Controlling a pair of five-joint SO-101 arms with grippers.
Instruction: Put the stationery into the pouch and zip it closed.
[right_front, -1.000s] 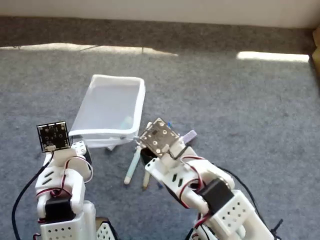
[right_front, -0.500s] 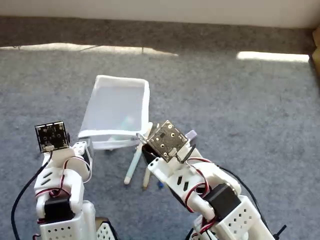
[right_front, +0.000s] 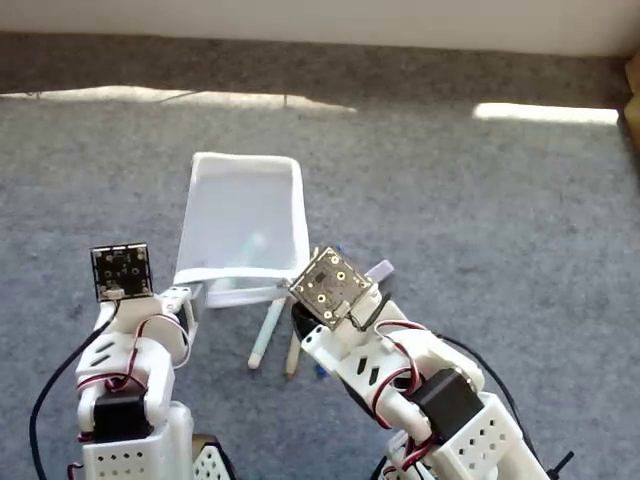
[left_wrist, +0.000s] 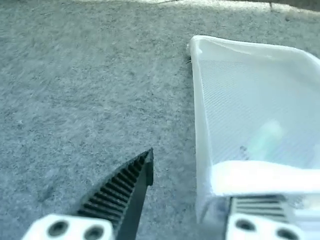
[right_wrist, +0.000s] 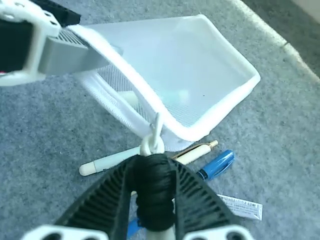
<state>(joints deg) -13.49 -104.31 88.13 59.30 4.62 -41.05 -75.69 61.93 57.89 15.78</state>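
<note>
Right claw (right_wrist: 152, 162): clenched on the zipper pull (right_wrist: 154, 137), a small white tab at the near corner of the pouch rim, directly ahead of the fingertips.
Left claw (left_wrist: 197, 187): released. The grey finger lies along the pouch rim; the black toothed finger stands well apart over bare carpet.
Pouch (right_wrist: 165, 55): white mesh, mouth open, stretched between the two claws and extending away from both.
Contents: one pale green item (left_wrist: 265, 137) lies inside, beyond the left claw's grey finger. Its type cannot be determined.
Loose stationery: white pen (right_wrist: 107, 162), cream pen (right_wrist: 197, 150) and blue pen (right_wrist: 216, 164) lie on the carpet just below and beside the right claw, outside the pouch. A white strip (right_wrist: 241, 207) lies near them.
Pouch handling (judged): light, soft and limp. It will likely collapse or slide unless held at two points. Grip the pull tab with one claw and the opposite end of the rim with the other, so the zip runs against tension.
Pen handling (judged): light, stiff, smooth barrels, liable to roll. Grip across the barrel near mid-length.
Table (right_front: 480, 220): covered in grey short-pile carpet, which offers moderate friction.
Room: pale wall (right_front: 350, 20) beyond the table's far edge; bright sunlit patch (right_front: 545, 112) on the carpet, well clear of both claws.
</note>
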